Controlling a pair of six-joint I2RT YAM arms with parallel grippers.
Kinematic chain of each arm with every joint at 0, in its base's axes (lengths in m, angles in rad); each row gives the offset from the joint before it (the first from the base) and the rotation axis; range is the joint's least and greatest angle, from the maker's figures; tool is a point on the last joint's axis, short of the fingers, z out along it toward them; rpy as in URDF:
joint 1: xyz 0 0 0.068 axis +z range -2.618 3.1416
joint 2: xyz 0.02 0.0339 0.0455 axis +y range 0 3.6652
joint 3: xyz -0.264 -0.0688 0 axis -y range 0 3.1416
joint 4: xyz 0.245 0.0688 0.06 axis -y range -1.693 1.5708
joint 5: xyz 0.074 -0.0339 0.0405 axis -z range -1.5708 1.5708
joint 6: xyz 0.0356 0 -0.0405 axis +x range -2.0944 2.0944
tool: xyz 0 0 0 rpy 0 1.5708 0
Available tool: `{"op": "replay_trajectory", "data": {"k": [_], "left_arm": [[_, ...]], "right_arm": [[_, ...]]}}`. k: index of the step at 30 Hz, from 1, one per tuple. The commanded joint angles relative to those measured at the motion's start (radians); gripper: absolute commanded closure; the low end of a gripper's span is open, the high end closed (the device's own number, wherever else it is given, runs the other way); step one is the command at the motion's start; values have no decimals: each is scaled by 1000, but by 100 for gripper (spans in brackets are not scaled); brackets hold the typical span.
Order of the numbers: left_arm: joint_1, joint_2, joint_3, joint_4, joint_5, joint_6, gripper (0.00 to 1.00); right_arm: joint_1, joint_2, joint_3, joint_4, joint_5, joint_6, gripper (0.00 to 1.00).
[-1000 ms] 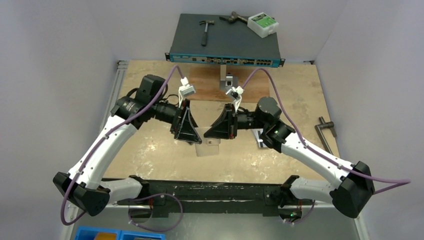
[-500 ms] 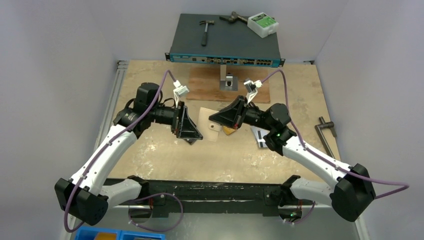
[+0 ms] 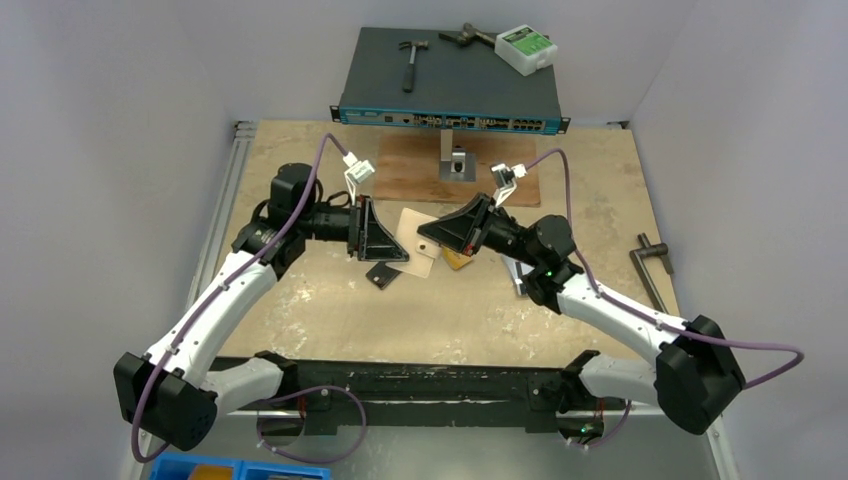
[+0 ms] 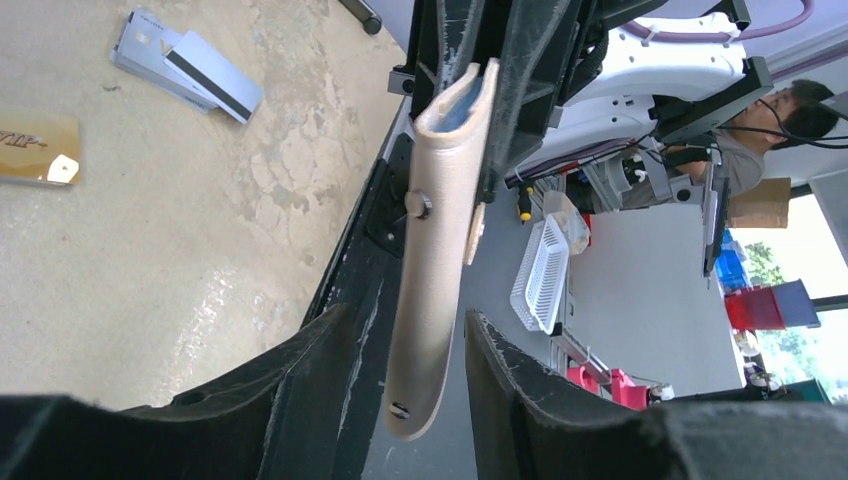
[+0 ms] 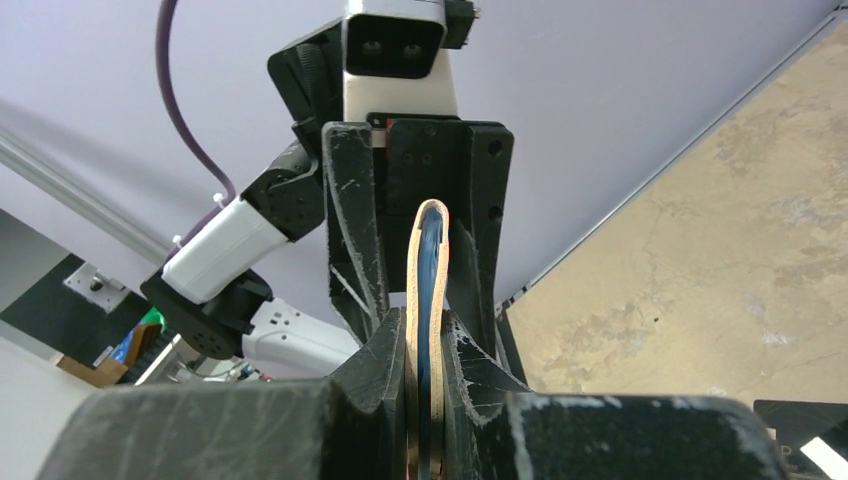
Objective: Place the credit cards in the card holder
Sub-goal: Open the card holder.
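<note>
- My right end effector (image 5: 425, 345) pinches the card holder (image 3: 420, 243), up above the middle of the tabletop (image 3: 300, 310).
- Its long side runs roughly front to back.
- My left end effector (image 4: 405, 330) is spread around its left side.

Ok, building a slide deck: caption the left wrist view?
Right fingers clamp the far end of the beige card holder, which extends between the left fingers; credit cards lie on the table.
</note>
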Motion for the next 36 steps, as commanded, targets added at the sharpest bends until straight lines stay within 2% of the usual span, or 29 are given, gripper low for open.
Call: {"op": "replay_trajectory", "data": {"k": [1,4,8,10,11,14,15,18,20,24,26,30,36], "left_arm": [[8,-12,-2,73,32,-63,55],[9,-15,-7,94,37,-96,61],[11,-12,17,35,-21,-84,91],[13,-9,32,-19,-56,-75,97],[13,-9,36,-39,-75,-73,100],[14,-8,48,-93,-123,-70,100],[16,-9,55,-120,-147,-69,100],[17,0,90,-230,-218,-44,100],[19,7,98,-265,-254,-42,100],[19,40,99,-289,-298,-82,100],[19,48,91,-283,-318,-100,100],[22,57,76,-303,-353,-125,100],[36,69,70,-320,-351,-167,100]], "right_arm": [[14,28,-8,98,55,35,100],[23,57,-8,111,60,37,100],[24,50,-3,59,64,7,100],[23,34,14,-44,83,-29,98],[23,27,30,-109,97,-61,92],[17,9,98,-322,167,-167,58],[14,0,130,-446,205,-216,50],[14,-31,235,-698,330,-388,40],[14,-56,288,-818,433,-497,38],[45,-71,352,-957,511,-619,39],[114,-75,354,-979,571,-670,39],[293,-37,386,-1053,787,-792,43],[502,8,383,-1040,1040,-985,44]]}}
